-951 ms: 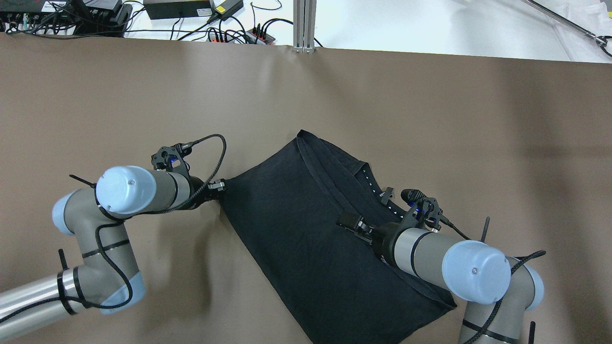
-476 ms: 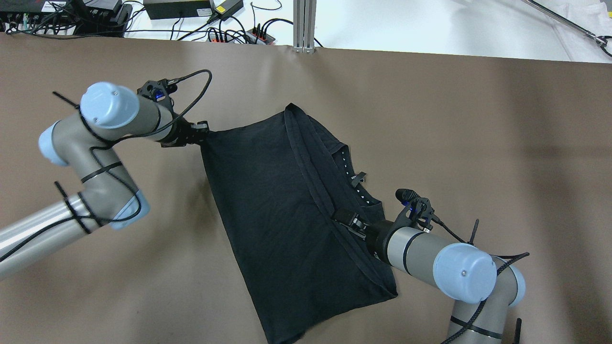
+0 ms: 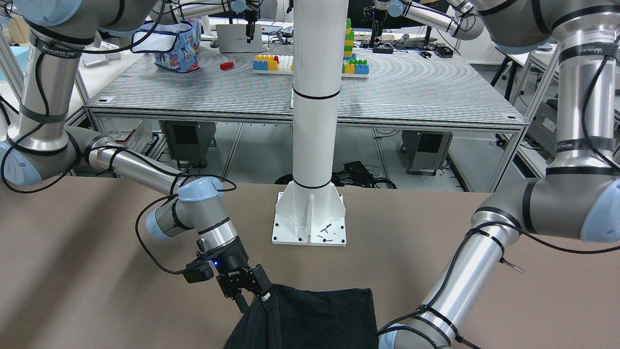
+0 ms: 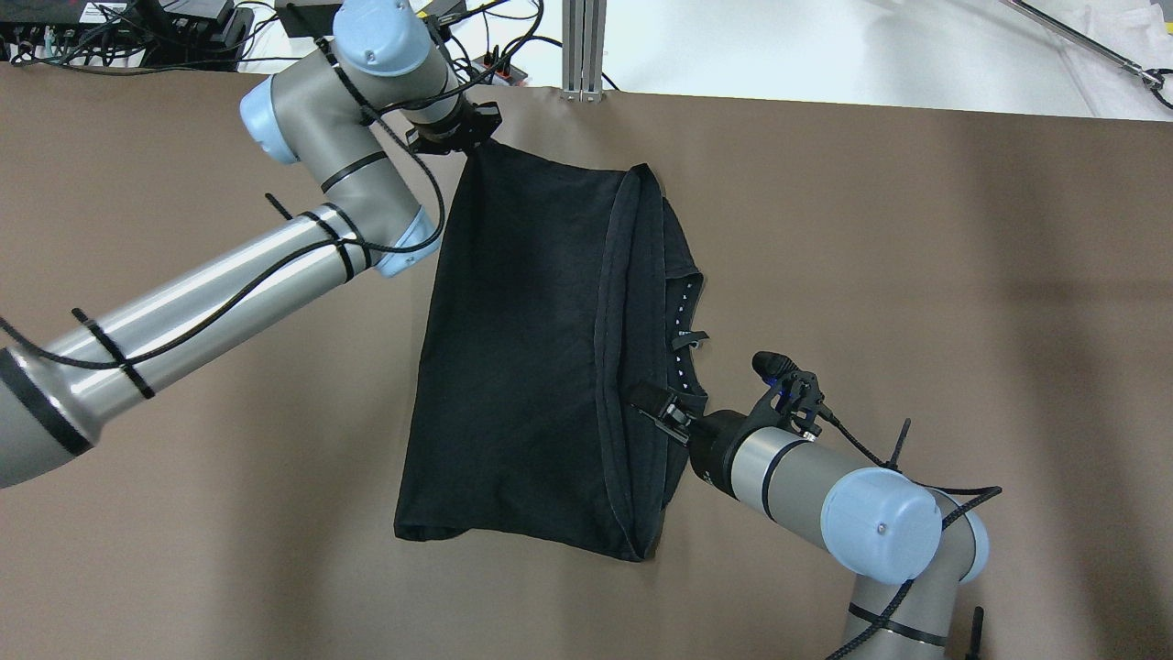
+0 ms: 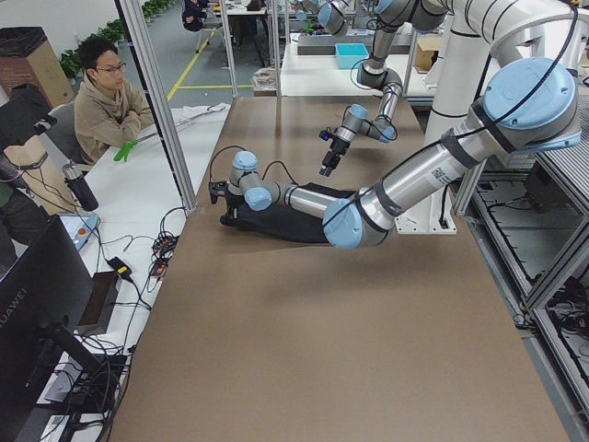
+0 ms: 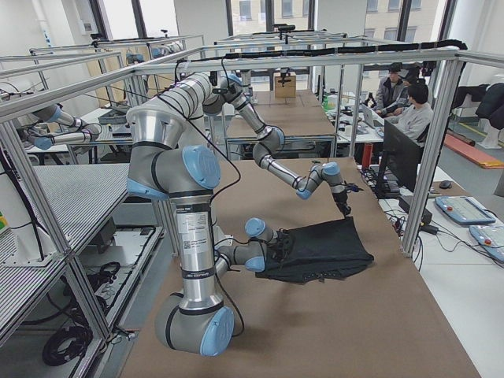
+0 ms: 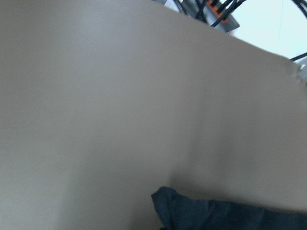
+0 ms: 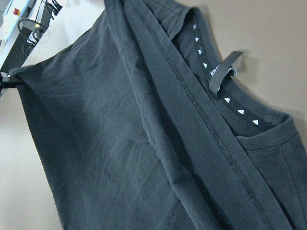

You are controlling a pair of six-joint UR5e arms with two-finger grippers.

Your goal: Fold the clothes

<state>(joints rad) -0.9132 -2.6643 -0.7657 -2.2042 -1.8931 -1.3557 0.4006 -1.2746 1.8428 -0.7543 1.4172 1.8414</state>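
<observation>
The black garment [image 4: 522,348] lies spread on the brown table [image 4: 916,275], folded over along a seamed hem, with its collar and neck label showing in the right wrist view [image 8: 225,72]. My left gripper [image 4: 480,128] is shut on the garment's far corner near the table's far edge. My right gripper [image 4: 647,405] holds the hem at the garment's right side; it also shows in the front-facing view [image 3: 255,296]. The cloth is stretched between the two grippers. The left wrist view shows mostly bare table and a bit of the garment [image 7: 216,213].
An aluminium post [image 4: 583,46] and cables with power bricks [image 4: 440,55] stand just beyond the table's far edge, close to my left gripper. The white pillar [image 3: 315,121] stands on its base at the robot's side. A person [image 5: 106,101] sits past the far edge.
My left arm has swung far forward toward the table's far edge, pulling the garment's corner with it. The garment has turned and stretched lengthwise. My right gripper shifted slightly left, still holding the hem.
</observation>
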